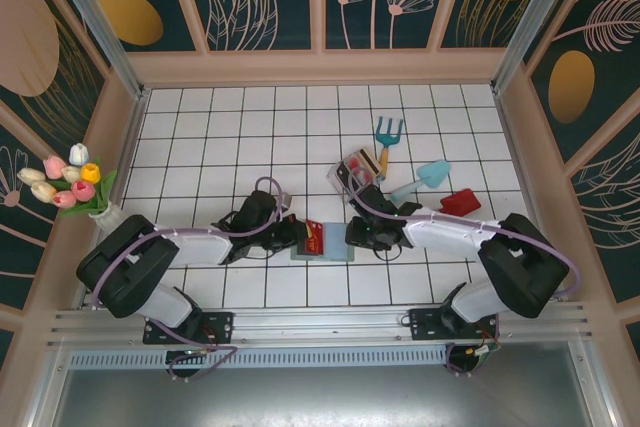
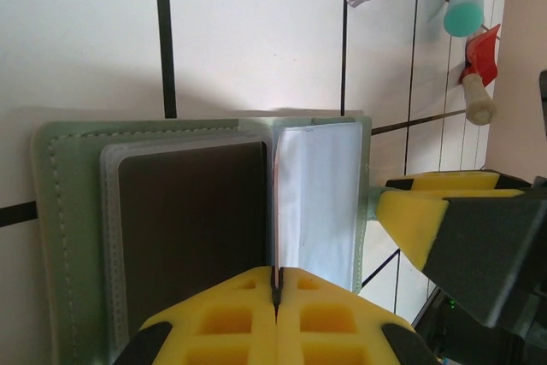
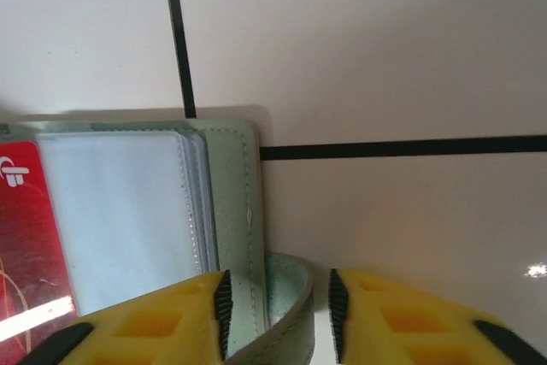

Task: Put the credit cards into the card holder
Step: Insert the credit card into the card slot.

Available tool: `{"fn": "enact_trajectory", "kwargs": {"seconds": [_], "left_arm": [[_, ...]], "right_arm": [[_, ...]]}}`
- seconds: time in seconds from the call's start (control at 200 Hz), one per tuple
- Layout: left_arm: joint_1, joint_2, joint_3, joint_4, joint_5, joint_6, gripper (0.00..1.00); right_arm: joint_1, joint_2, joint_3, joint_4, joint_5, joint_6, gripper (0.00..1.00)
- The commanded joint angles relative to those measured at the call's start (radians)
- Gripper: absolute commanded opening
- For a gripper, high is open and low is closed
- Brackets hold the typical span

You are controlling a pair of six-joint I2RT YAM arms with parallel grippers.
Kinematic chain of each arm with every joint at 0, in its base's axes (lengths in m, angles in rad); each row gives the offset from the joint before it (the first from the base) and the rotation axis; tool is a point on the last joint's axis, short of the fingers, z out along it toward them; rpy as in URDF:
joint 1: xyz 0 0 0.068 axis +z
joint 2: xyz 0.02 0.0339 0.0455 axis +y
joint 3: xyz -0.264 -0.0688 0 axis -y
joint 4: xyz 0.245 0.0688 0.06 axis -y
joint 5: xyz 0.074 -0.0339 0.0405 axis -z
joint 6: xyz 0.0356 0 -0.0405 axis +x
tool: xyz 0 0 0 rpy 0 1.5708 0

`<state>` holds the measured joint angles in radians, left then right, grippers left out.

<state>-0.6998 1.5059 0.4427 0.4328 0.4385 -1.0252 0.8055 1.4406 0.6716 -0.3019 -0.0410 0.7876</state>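
The card holder [image 1: 338, 251] lies open on the tiles between my two grippers. My left gripper [image 2: 276, 273] is shut on a thin red credit card [image 2: 276, 211], held on edge over the holder's [image 2: 68, 228] middle fold. The card's red face [image 3: 26, 237] shows in the right wrist view. A dark card [image 2: 192, 228] sits in the left pocket. My right gripper [image 3: 278, 297] is open at the holder's [image 3: 231, 194] right edge. The curled green strap [image 3: 295, 301] stands between its jaws, with a gap to the right pad. From above, the left gripper [image 1: 300, 234] and right gripper [image 1: 358, 237] flank the red card [image 1: 314, 237].
A clear plastic tray [image 1: 360, 169] with more cards sits just behind the right gripper. A toy rake [image 1: 387, 137], a teal shovel [image 1: 425, 179] and a red shovel [image 1: 460, 202] lie to the right. A bunch of tulips [image 1: 65, 182] stands at the left wall.
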Motion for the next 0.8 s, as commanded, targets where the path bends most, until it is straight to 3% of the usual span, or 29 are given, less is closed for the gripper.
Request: {"fn": "enact_trajectory", "kwargs": {"seconds": [0.0, 0.115, 0.33, 0.435, 0.791], "left_arm": [[-0.006, 0.027, -0.017, 0.068, 0.022, -0.002, 0.00], [-0.010, 0.045, -0.031, 0.105, 0.037, -0.014, 0.00], [-0.020, 0.092, -0.030, 0.182, 0.065, -0.043, 0.00], [-0.025, 0.121, -0.038, 0.244, 0.078, -0.076, 0.00], [-0.057, 0.153, 0.007, 0.193, 0.029, -0.096, 0.03]], "right_arm": [[0.006, 0.028, 0.000, 0.005, 0.018, -0.008, 0.29], [0.006, 0.052, -0.007, 0.018, 0.008, -0.010, 0.16], [0.006, 0.067, -0.021, 0.047, -0.008, -0.011, 0.05], [0.006, 0.072, -0.022, 0.050, -0.011, -0.014, 0.05], [0.006, 0.090, -0.030, 0.079, -0.039, 0.001, 0.04]]}}
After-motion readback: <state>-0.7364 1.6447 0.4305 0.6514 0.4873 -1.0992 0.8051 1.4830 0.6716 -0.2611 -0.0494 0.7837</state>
